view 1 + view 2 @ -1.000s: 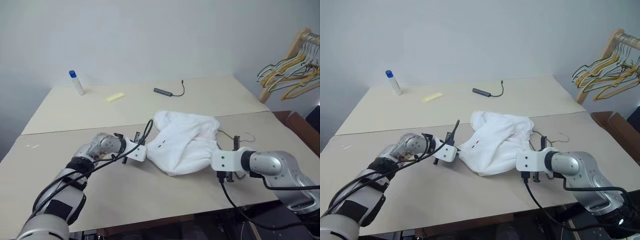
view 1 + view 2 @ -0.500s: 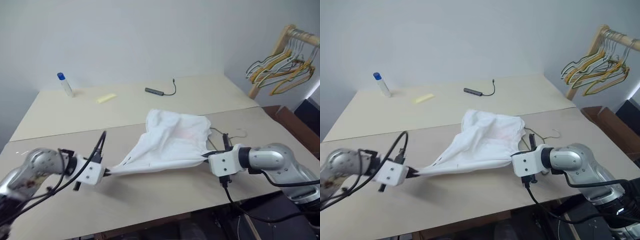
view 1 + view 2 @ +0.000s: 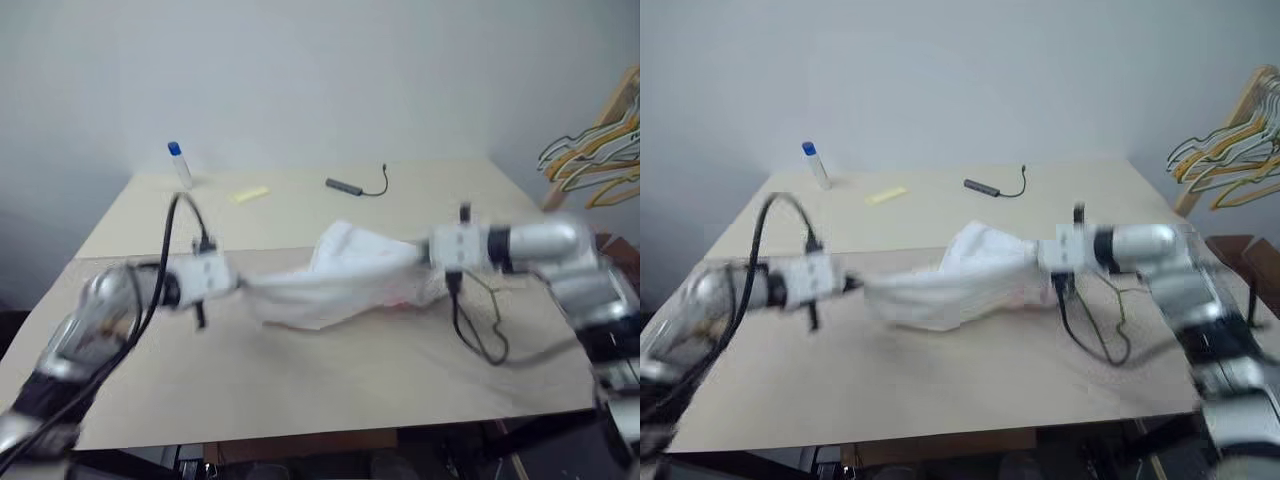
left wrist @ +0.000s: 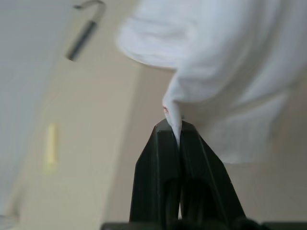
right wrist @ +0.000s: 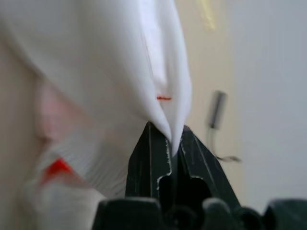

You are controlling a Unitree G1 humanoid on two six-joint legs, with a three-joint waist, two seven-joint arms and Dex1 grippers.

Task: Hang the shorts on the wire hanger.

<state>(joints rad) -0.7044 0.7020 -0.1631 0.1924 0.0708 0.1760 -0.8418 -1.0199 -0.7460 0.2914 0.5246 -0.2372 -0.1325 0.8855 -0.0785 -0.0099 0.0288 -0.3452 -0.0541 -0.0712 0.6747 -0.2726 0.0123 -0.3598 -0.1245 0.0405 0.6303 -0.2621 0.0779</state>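
Stretching between my two tools, the shorts (image 3: 340,275) hang in a sagging band over the middle of the table (image 3: 300,390). Far left at the back stands a small bottle with a blue cap (image 3: 179,165), with a yellow strip (image 3: 249,195) lying near it. My left tool (image 4: 173,129) is clenched on one bunched corner of the white cloth. Behind the shorts lies a black cable with a grey adapter (image 3: 355,186). My right tool (image 5: 168,139) is clenched on the opposite edge, where a small red mark shows. The wire hanger (image 3: 1120,300) lies on the table below my right arm. Yellow and green hangers (image 3: 598,160) hang far right.
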